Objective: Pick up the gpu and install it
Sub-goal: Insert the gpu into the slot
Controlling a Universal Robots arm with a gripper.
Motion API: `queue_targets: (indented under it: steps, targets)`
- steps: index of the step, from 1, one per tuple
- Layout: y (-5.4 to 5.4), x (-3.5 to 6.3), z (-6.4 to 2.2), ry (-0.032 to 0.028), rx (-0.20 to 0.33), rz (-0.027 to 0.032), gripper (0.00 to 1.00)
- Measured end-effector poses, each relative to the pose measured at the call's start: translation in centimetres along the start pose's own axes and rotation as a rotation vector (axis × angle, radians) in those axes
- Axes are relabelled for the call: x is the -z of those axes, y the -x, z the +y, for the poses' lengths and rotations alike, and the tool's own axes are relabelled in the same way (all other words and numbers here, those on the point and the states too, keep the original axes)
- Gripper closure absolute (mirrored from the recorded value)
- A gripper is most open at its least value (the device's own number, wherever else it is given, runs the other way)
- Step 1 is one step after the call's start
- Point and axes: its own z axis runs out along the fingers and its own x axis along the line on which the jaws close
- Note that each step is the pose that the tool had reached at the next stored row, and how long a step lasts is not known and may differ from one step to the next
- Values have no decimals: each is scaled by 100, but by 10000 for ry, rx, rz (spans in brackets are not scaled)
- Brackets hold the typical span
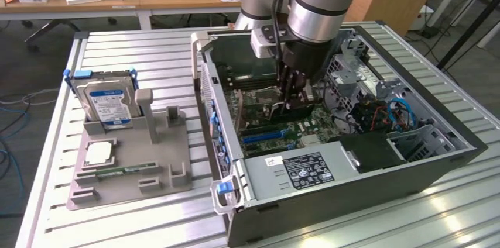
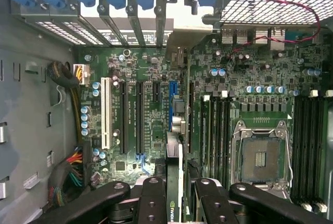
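Install step, by the look of it: hand (image 1: pixel 293 99) was clamped on the gpu (image 2: pixel 175 166), held on edge inside the case (image 1: pixel 328 219), over the board (image 2: pixel 156 130) slots. Seating it would call for exact edge-to-slot alignment, then a straight push.

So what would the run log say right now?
pincer: shut on gpu | where: inside computer case, above motherboard | seated: cannot tell

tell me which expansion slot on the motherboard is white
The long slot nearest the bundled power cables; the others alongside it are black or blue.
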Motion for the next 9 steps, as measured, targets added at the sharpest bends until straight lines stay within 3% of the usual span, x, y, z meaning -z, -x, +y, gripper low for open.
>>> queue_targets:
  steps: [9]
  targets:
    - [-2,-67,11,0,2,-1,74]
